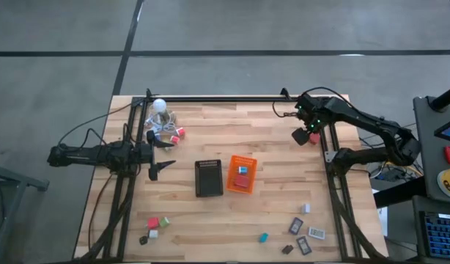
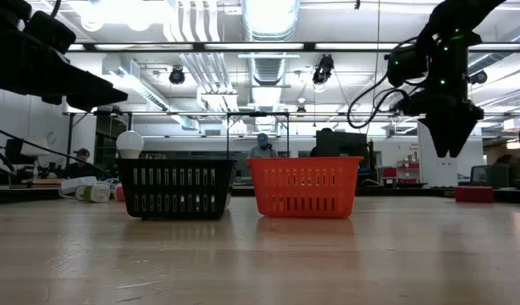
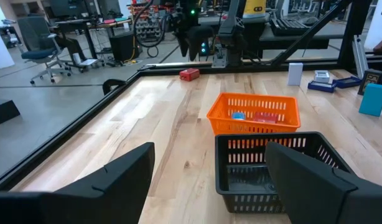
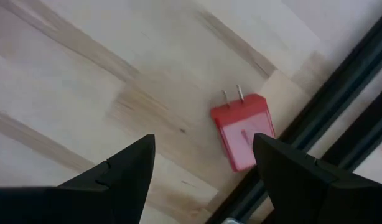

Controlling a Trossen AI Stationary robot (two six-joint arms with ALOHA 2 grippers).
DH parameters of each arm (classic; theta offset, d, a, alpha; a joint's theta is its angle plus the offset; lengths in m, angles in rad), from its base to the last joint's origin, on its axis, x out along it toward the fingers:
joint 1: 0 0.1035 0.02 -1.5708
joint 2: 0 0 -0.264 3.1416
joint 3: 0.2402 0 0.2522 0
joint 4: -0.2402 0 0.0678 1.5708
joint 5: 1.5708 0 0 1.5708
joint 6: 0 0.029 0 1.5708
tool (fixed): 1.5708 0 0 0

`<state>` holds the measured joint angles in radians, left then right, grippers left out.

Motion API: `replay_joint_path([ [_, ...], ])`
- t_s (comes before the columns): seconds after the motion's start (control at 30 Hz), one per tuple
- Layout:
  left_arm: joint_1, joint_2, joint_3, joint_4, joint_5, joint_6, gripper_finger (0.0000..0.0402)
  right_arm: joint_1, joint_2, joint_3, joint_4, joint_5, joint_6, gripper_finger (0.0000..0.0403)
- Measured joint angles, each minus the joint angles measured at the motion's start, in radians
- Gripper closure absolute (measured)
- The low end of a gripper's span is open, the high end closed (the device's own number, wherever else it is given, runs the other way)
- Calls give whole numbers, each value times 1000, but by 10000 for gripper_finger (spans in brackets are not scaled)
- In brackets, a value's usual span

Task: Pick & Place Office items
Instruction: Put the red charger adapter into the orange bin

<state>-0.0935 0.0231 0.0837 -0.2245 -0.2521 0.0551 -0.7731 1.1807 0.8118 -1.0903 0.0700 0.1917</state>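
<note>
Pale wood table (image 1: pixel 276 213) — 2 trays (image 1: pixel 240 174) centred — ducted workshop ceiling (image 2: pixel 268 59) behind.

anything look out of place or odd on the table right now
Nothing looks spilled or damaged. The one outlier is a red plug-in piece lying flat with its prongs showing, hard against the black frame rail at the table's far right, away from the other items. The open right gripper hangs above it.

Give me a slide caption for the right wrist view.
Open right gripper hovering above a red plug adapter on the wooden table.
</note>
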Motion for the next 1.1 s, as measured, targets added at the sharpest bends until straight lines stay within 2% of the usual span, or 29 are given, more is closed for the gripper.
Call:
replay_joint_path([
  [0.5,0,0,0,0,0,0,92,-139,-7,-48,5,14,-42,138],
  [0.67,0,0,0,0,0,0,92,-145,-7,-48,3,61,-35,138],
  [0.87,0,0,0,0,0,0,92,-145,0,-48,2,61,-29,138],
  [1.1,0,0,0,0,0,0,92,-144,79,-48,24,61,-8,138],
])
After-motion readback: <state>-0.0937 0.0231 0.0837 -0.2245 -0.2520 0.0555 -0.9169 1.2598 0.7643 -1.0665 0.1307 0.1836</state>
